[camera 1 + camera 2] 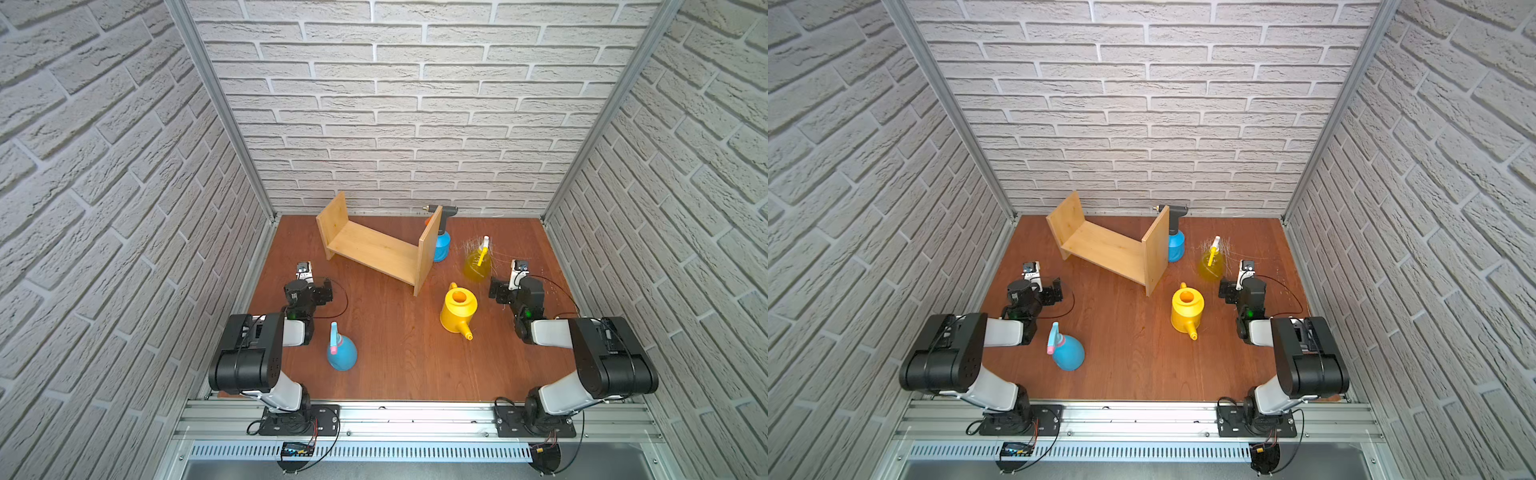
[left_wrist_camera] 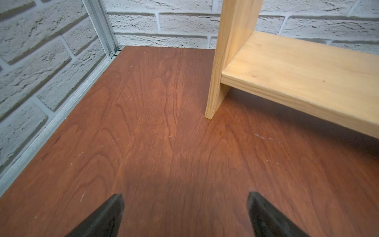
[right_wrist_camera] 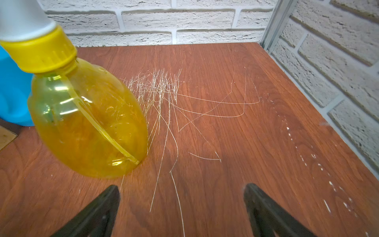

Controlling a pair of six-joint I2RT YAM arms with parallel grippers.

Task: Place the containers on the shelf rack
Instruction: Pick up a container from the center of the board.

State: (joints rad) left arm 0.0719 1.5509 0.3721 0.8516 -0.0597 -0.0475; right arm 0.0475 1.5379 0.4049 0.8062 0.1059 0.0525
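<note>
The wooden shelf rack (image 1: 374,249) (image 1: 1106,249) (image 2: 287,78) stands slantwise at the back of the table, its board bare. In both top views, a blue pump sprayer (image 1: 441,247) (image 1: 1176,247) stands behind its right end panel. A translucent yellow spray bottle (image 1: 477,266) (image 1: 1209,266) (image 3: 88,123) stands further right. The yellow watering can (image 1: 458,311) (image 1: 1187,311) sits mid-table. The light-blue spray bottle (image 1: 343,353) (image 1: 1068,353) is front left. My left gripper (image 1: 322,291) (image 2: 185,197) is open over bare table before the rack's left end. My right gripper (image 1: 500,291) (image 3: 181,186) is open beside the yellow bottle.
The brown wooden table (image 1: 395,365) is boxed in by white brick walls with aluminium posts (image 1: 224,112) at the back corners. A metal rail (image 1: 415,419) carrying both arm bases runs along the front. Pale scratches (image 3: 164,92) mark the table near the yellow bottle.
</note>
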